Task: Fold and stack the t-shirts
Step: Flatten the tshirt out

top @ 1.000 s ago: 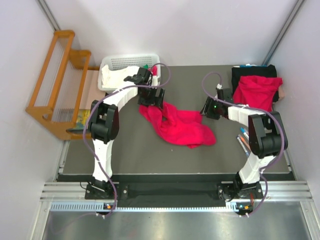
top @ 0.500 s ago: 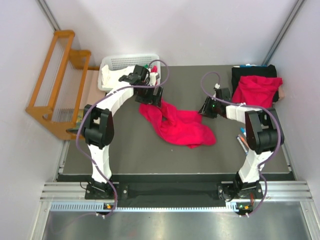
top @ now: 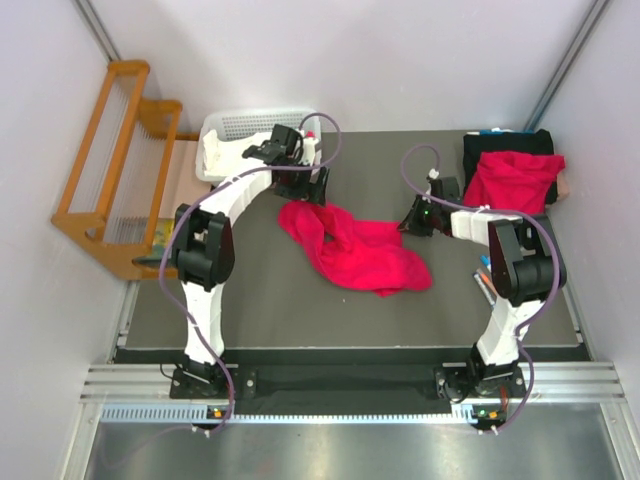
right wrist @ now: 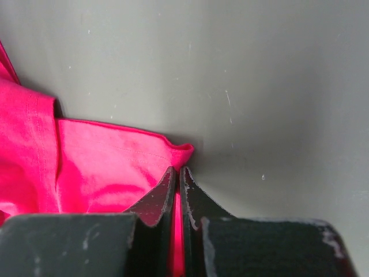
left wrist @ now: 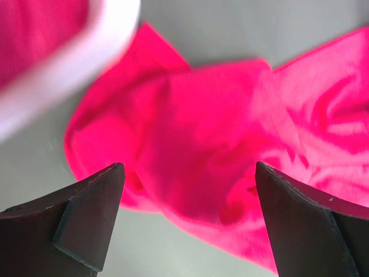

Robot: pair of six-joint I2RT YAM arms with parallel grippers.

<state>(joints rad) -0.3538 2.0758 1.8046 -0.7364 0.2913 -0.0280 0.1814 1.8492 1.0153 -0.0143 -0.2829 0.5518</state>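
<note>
A crumpled red t-shirt (top: 352,248) lies mid-table. A second red t-shirt (top: 515,180) rests at the back right. My left gripper (top: 303,187) hangs wide open above the crumpled shirt's far left end. In the left wrist view the t-shirt (left wrist: 202,133) shows below my left gripper (left wrist: 188,168), with nothing between its fingers. My right gripper (top: 411,222) is at the shirt's right edge. In the right wrist view my right gripper (right wrist: 178,170) is shut on a hemmed corner of the t-shirt (right wrist: 104,167), and red cloth shows between the jaws.
A white basket (top: 258,127) holding a white cloth (top: 215,150) stands at the back left. A wooden frame (top: 108,160) stands left of the table. A black cloth (top: 497,146) lies under the second shirt. Pens (top: 485,282) lie by the right edge.
My right gripper has closed onto the shirt's corner. My left gripper has drifted slightly toward the back, still open. The shirt has barely moved.
</note>
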